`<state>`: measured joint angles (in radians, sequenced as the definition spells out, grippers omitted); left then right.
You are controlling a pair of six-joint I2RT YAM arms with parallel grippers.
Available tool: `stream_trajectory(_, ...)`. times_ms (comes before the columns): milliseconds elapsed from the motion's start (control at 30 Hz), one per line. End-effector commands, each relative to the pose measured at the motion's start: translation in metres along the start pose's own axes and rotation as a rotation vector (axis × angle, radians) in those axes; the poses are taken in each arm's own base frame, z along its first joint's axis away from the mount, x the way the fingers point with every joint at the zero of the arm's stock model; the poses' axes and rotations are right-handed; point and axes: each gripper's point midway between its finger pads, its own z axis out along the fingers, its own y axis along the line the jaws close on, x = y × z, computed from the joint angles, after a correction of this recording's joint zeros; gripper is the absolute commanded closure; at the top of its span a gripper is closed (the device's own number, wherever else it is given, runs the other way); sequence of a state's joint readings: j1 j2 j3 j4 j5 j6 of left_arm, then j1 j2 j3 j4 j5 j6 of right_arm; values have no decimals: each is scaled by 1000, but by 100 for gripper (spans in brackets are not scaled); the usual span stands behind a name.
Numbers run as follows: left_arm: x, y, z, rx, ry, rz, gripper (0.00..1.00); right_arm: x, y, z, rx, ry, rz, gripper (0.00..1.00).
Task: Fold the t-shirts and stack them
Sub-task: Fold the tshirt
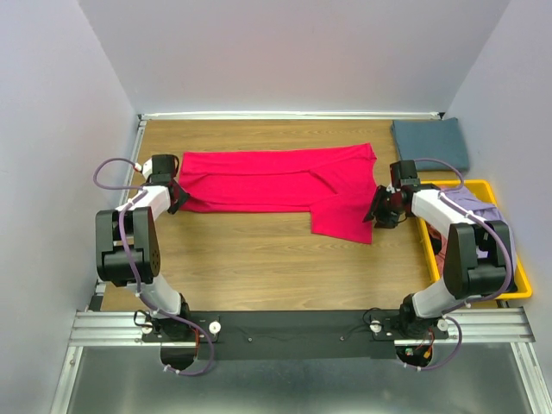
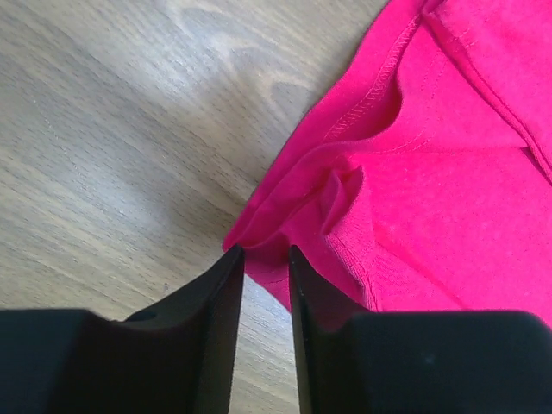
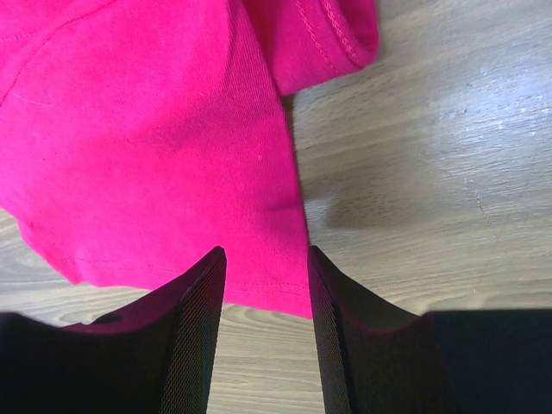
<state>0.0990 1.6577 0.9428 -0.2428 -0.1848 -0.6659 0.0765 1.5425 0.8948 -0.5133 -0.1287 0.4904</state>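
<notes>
Crimson t-shirt (image 2: 431, 216), corner between fingertips of left hand (image 2: 266, 252)

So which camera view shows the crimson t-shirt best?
The top external view: the whole crimson t-shirt lies across the table there. The left wrist view shows only a bunched corner of it, the right wrist view only a flat part with one hemmed edge.

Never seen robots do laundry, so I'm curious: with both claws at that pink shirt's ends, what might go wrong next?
The left gripper sits at the tip of a bunched corner of the crimson shirt, so it might pinch only one layer or slip off. The right gripper straddles just the hem with jaws apart; a lift could miss and leave the fold crooked.
</notes>
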Motion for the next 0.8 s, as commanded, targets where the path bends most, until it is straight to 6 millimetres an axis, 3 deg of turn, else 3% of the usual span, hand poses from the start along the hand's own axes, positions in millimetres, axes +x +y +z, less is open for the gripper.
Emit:
stream_trajectory(0,-6,-2,4,1,-15,-17,70,0,3,-1,-28,-11,15,50)
stream_trajectory(67,-2,0,5,-1,-8,-12,76,1,3,2,-27,-5,14,50)
stream_trajectory(100,0,1,5,-2,-4,-9,86,3,2,3,-26,0,15,50)
stream_trajectory(200,5,6,1,-4,-4,-3,98,3,2,5,-26,3,14,50)
stream_trajectory(500,5,22,-32,27,-100,-41,99,4,-1,5,-17,-5,7,50)
stream_trajectory(767,29,48,-26,-27,-44,-130,94,8,-14,7,41,-12,15,50)
